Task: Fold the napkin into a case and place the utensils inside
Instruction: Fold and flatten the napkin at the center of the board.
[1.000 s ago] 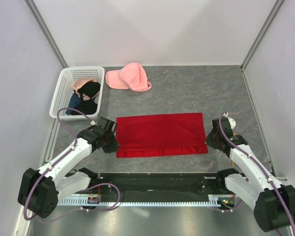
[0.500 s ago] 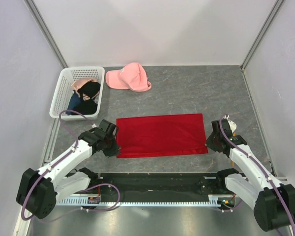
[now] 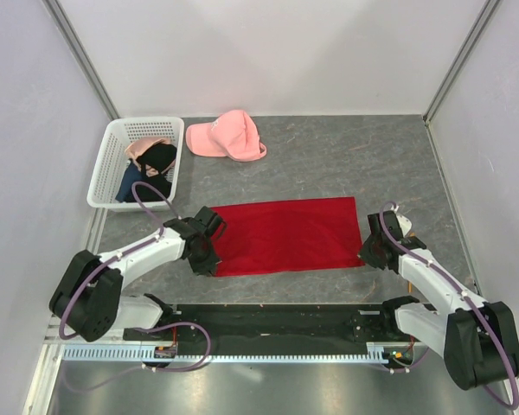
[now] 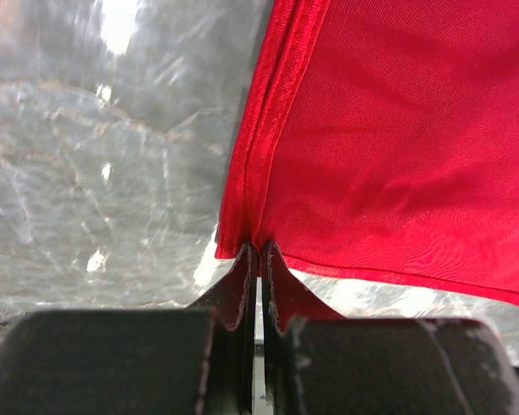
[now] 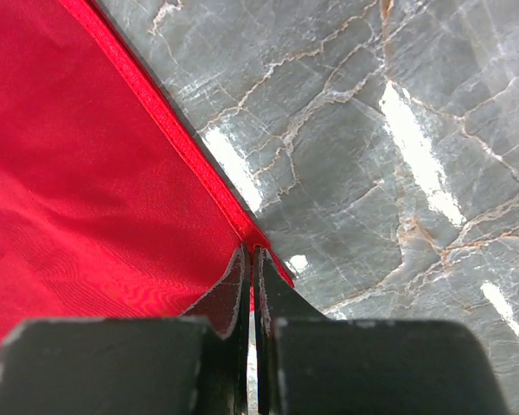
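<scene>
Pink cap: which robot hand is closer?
Left. The left gripper pinches the napkin's left corner, not far from the cap; the right gripper pinches its right corner, farther off.

You have a grey marble-patterned tabletop [image 3: 346,156] streaked with glare, plain pale walls [image 3: 268,52] on three sides, metal corner posts [image 3: 82,60], a white basket [image 3: 106,169] far left, and a pink cap [image 3: 227,137] just right of the basket.

Top cam looks down over whole table [image 3: 346,156], wrist cams close-up on napkin [image 3: 287,235] corners at 8 & 4 o'clock.
</scene>
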Tool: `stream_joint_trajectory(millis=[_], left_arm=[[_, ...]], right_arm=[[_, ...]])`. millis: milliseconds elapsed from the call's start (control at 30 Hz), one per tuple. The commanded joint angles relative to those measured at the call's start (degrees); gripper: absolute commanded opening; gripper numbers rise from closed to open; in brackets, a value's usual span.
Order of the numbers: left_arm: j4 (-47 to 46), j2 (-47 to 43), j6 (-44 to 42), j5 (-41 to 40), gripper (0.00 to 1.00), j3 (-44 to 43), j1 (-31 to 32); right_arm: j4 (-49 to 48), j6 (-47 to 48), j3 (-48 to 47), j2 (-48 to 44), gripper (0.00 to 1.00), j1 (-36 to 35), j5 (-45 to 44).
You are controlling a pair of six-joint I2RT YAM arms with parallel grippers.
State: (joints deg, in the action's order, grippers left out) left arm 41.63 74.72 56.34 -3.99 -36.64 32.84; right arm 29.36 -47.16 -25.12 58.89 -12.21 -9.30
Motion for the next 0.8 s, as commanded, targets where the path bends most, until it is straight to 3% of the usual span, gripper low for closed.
stream_joint_trajectory(millis=[0, 400, 567, 767], left_arm=[[-2.4, 2.6, 2.1, -5.6, 0.02, -2.8, 0.2], [0.6, -4.1, 3.6, -8.5, 0.02, -1.5, 0.0], [1.4, -7.8, 3.3, -7.8, 0.02, -3.3, 0.1], [3.5, -7.5, 3.8, -12.9, 0.02, -4.2, 0.0]], right_arm=[[-3.0, 0.8, -0.2, 3.7, 0.00, 0.2, -2.9], [-2.0, 2.9, -0.6, 1.3, 0.01, 0.1, -5.2], [-1.3, 3.4, -1.3, -0.7, 0.00, 0.2, -3.9], [0.0, 4.3, -3.0, -2.6, 0.00, 0.2, -0.5]])
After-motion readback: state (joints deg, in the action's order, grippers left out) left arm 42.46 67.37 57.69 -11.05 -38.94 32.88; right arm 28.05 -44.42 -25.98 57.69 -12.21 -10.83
